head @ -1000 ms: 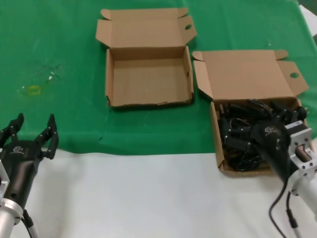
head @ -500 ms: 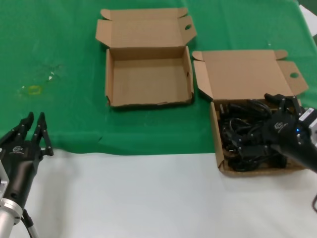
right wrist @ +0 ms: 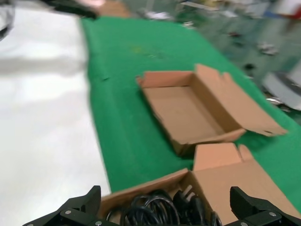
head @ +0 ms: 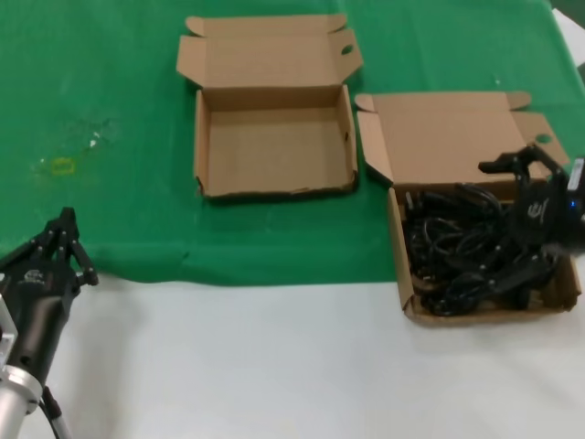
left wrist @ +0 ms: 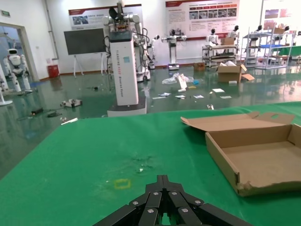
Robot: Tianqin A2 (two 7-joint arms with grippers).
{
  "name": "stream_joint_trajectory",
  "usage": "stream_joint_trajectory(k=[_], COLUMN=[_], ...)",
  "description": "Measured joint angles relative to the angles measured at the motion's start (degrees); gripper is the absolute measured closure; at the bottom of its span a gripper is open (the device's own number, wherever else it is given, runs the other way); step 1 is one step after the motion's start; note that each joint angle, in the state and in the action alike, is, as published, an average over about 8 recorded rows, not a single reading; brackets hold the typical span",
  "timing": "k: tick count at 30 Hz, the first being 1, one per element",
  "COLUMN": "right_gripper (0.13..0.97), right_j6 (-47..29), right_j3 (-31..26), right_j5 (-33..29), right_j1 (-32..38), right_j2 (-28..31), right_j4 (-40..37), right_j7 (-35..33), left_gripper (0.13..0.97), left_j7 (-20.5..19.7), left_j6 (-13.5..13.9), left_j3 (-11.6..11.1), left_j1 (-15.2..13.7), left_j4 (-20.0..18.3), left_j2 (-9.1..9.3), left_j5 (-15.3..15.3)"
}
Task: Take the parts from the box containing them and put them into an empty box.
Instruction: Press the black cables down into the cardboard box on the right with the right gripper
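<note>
Green cloth (head: 110, 82): two boxes (head: 274, 151), two grippers (head: 535, 178).

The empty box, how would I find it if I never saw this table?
Look at the green cloth covering the far part of the table. Two open cardboard boxes sit on it side by side. The empty box is the one nearer the middle with a bare brown bottom; its neighbour is stuffed with black cords.

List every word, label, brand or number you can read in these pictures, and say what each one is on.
None can be read.
White logo on the left hand: too small.
White logo on the right hand: too small.
Red-headed wall posters: text too small.
White tower robot's panel: text too small.
Cardboard boxes: no print visible.
</note>
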Motion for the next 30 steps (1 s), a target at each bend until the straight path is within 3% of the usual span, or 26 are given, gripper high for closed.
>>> stream_joint_trajectory(k=[8,13,20,30], right_gripper=[0.129,0.129,0.129,0.129], right_j6=[-19.2,-26.7,-30.54,-30.29], right_j3=[-6.68,-10.55,-14.41,-16.2], right_j5=[-4.23,-10.19,-17.38,-22.03], right_j1=[16.82,24.29,31.09,36.2], right_j2=[-2.65,-6.78,-12.84,-20.45], right_j4=[-9.54,-15.85,-25.25,-38.3], right_j7=[-9.26,-16.2,-24.25,-32.08], left_gripper=[0.953,0.953,0.953,0.953], left_j7=[0.0,0.0,0.0,0.0], left_j6=[0.0,0.0,0.0,0.0], left_j3=[0.0,0.0,0.0,0.0], left_j1=[0.0,0.0,0.0,0.0], left_j4=[0.0,0.0,0.0,0.0], left_j2=[0.0,0.0,0.0,0.0], left_j5=[0.0,0.0,0.0,0.0])
